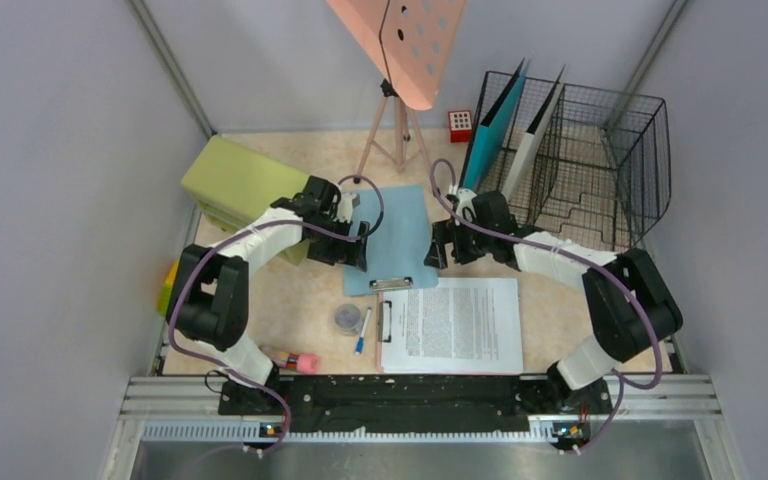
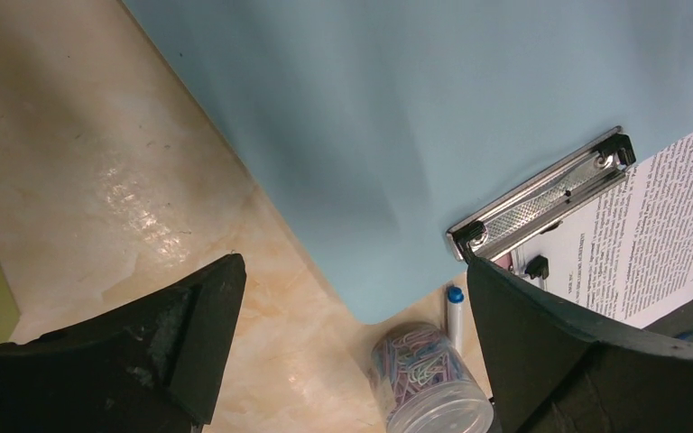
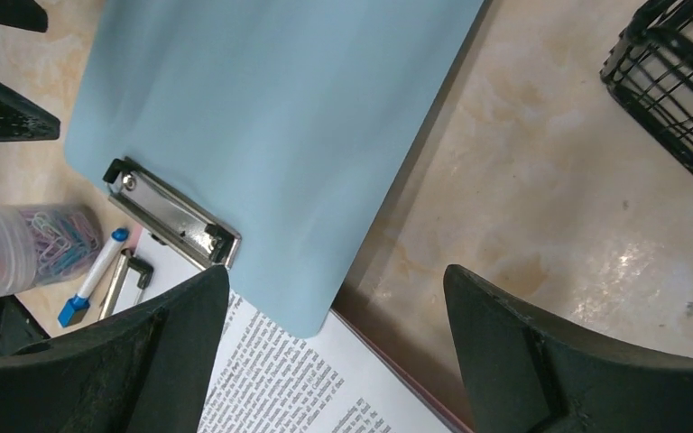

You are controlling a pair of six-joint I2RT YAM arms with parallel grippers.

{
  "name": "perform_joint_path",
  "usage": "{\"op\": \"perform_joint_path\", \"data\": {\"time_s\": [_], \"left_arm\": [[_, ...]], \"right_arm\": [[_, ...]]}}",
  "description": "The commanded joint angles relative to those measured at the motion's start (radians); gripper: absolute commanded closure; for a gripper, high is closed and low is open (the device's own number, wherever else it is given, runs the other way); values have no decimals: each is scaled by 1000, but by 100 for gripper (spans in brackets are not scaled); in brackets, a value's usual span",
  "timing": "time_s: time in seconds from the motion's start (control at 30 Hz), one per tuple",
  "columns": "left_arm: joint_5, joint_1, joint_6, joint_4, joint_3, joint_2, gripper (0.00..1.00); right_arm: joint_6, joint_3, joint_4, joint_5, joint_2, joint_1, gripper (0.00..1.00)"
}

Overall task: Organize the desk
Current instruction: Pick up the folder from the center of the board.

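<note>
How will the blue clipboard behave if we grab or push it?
Probably stiff: the blue clipboard lies flat, edges straight. Likely slides easily on the glossy desk. Thin and flush, so an edge pinch looks hard. Its metal clip end overlaps the printed sheet, which may shift.

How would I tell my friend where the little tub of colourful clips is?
Find the light blue clipboard in the middle of the desk. Just off its near left corner, beside a blue-capped pen and left of the printed page, stands a small round tub of paper clips. It is the only see-through thing there, full of pastel clips.
</note>
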Motion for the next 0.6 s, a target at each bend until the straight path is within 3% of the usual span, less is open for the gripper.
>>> {"op": "perform_joint_path", "data": {"time_s": [0.0,0.57], "left_arm": [[23,10,-46,41,0,28,2],[134,26,-72,110,-66,57,1]], "right_arm": [[50,51,56,-17,56,19,13],[153,95,139,-165,248,19,14]]}}
